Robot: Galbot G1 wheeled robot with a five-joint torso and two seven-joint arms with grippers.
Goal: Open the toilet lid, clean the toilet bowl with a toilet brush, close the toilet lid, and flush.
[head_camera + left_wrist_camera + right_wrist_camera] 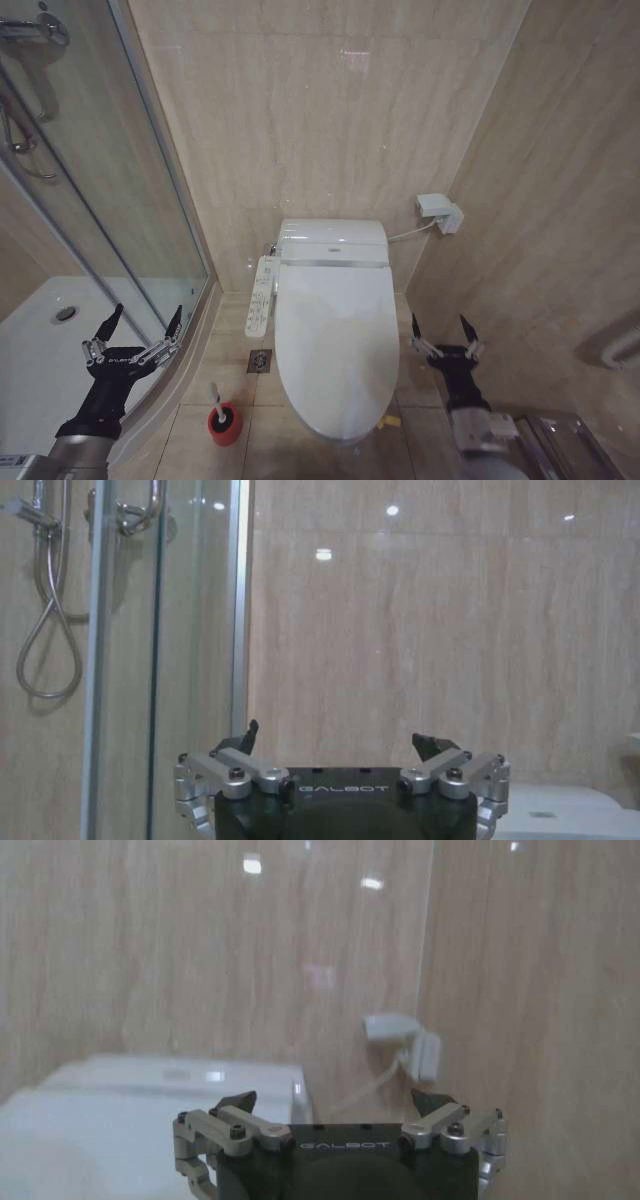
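The toilet lid (335,340) is down, glossy white, covering the toilet bowl, which is hidden beneath it. A blurred part of the toilet lid (90,1140) lies below the right wrist. The toilet brush (214,394) stands upright on the floor left of the toilet. Its white handle sticks out of a red holder cup (226,426) and its head is hidden inside. My left gripper (140,325) hangs open above the shower tray's curved edge, left of the brush. My right gripper (441,330) is open beside the toilet's right side. Both the left gripper (338,739) and the right gripper (333,1100) are empty.
A remote panel (262,295) juts from the toilet's left side, above a floor drain (259,360). The glass shower door (150,190) and white shower tray (40,350) bound the left. A wall box (440,212) with a cable hangs at the right rear. The right wall stands close.
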